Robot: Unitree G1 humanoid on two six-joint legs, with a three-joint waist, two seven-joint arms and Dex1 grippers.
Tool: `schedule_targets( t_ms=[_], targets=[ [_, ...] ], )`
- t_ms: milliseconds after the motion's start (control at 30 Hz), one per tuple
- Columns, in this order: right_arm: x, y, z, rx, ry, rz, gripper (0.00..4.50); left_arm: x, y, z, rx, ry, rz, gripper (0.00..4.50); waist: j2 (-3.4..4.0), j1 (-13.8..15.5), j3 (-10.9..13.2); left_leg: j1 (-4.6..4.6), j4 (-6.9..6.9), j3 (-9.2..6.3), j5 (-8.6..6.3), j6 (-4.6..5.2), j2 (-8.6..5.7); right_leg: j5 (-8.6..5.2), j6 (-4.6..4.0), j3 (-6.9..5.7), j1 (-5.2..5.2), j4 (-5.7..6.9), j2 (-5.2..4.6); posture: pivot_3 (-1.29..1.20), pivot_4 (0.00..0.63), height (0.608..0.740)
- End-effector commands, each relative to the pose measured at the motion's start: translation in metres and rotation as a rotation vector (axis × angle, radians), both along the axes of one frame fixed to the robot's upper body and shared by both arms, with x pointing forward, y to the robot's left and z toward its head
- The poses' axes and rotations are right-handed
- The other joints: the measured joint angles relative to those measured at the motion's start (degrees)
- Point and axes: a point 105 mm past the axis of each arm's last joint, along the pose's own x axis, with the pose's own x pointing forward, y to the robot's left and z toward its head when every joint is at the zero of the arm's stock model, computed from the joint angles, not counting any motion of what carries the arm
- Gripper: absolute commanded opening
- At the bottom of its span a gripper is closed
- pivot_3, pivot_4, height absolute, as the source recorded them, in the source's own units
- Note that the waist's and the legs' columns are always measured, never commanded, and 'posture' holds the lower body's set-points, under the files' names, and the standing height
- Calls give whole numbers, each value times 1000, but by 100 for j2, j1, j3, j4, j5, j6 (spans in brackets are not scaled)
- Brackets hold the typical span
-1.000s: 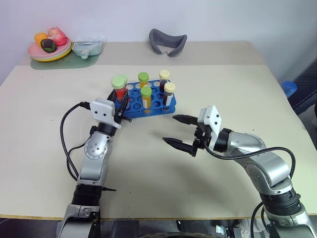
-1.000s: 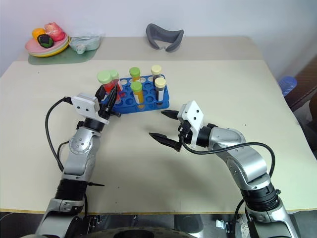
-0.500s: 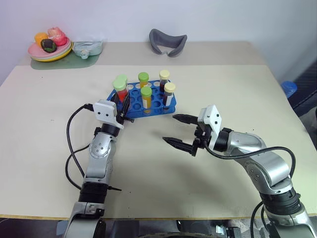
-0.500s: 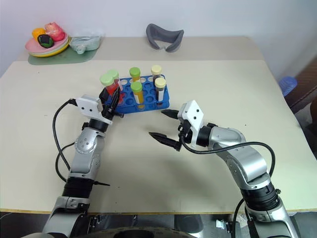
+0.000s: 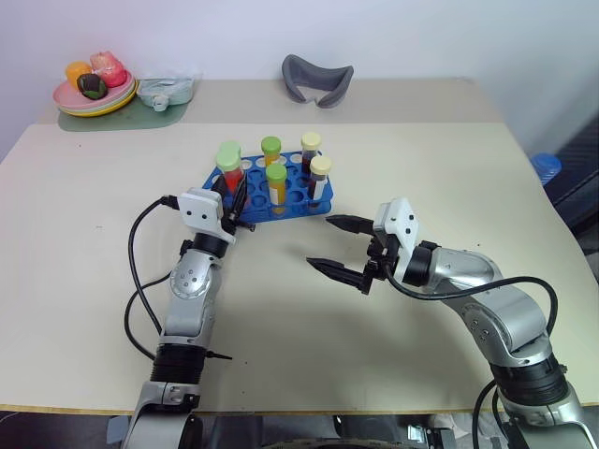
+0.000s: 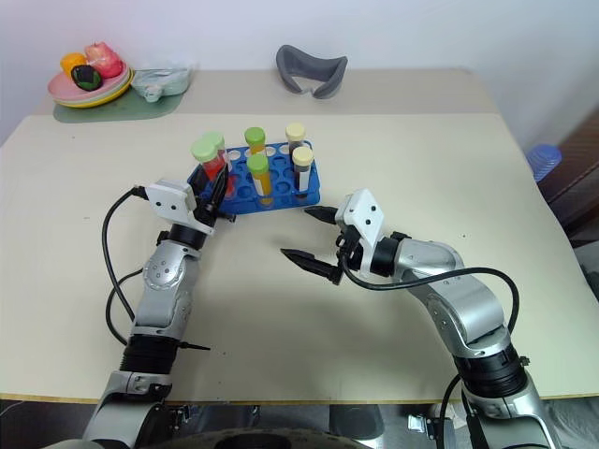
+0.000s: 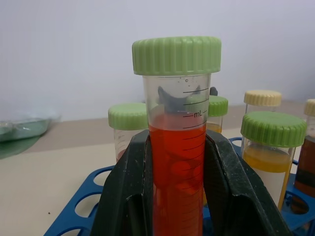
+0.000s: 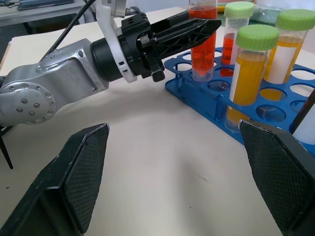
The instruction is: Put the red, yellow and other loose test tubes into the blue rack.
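We see the red test tube [image 7: 178, 172] standing upright, its long axis vertical, green cap at the top and its lower end pointing down toward the blue rack [image 5: 290, 200]. It sits at the rack's near-left corner, over the holes there; we cannot tell whether its tip is already inside a hole. The left gripper [image 5: 230, 198] has its two black fingers [image 7: 130, 196] clamped on either side of the tube's body, below the cap, so the gripper is closed tight around the tube.

Just behind it in the rack another green-capped tube with red liquid [image 8: 230, 42] stands upright. Further along we see a green-capped tube of orange-yellow liquid [image 5: 276, 184], a second green-capped tube [image 5: 270, 150] at the back row, and two pale-yellow-capped tubes with dark liquid [image 5: 319, 177] on the rack's right end. All of these stand vertical, caps up.

The rack rests on the beige bench [image 5: 421, 168], slightly angled. To the right of the rack and nearer to us, the right gripper [image 5: 339, 246] hovers above the bench with its fingers spread wide and nothing between them, pointing toward the left arm.

At the far left corner of the bench a plate of toy food [image 5: 92, 92] lies on a green mat, and a grey curved object [image 5: 317, 78] lies at the far edge.
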Motion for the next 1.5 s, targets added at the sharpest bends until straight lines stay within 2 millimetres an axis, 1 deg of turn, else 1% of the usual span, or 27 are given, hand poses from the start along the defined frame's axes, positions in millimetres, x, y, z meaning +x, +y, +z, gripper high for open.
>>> schedule_targets(
  t_ms=[33, 500, 1100, 1500],
  targets=[
    [-3, 4, 10, 14, -47, 13, 4330, 1, 2, 2, 6, -9, 18, 774, 0, 0, 0, 0, 0, 0, 0, 0, 0, 0, 0, 0, 0, 0, 0, 0, 150, 740],
    [-3, 6, 10, 18, -53, 15, 4330, 0, 7, -2, 26, 3, 38, 774, 0, 0, 0, 1, 0, 0, 0, 0, 0, 0, 0, 0, 1, 0, 0, 0, 150, 740],
    [-3, 9, 9, 23, -56, 15, 4330, 1, -7, -6, 2, 33, -18, 774, 0, 4, -1, 1, 0, 0, 0, 0, 0, 0, 0, 0, 3, 0, 0, 0, 150, 740],
    [-5, 9, 8, 21, -53, 20, 4330, 0, -5, -9, -16, 61, -21, 774, 2, 12, -4, 3, 1, 0, 0, 0, 0, 0, 0, 0, 4, 0, 0, 0, 150, 740]
  ],
)
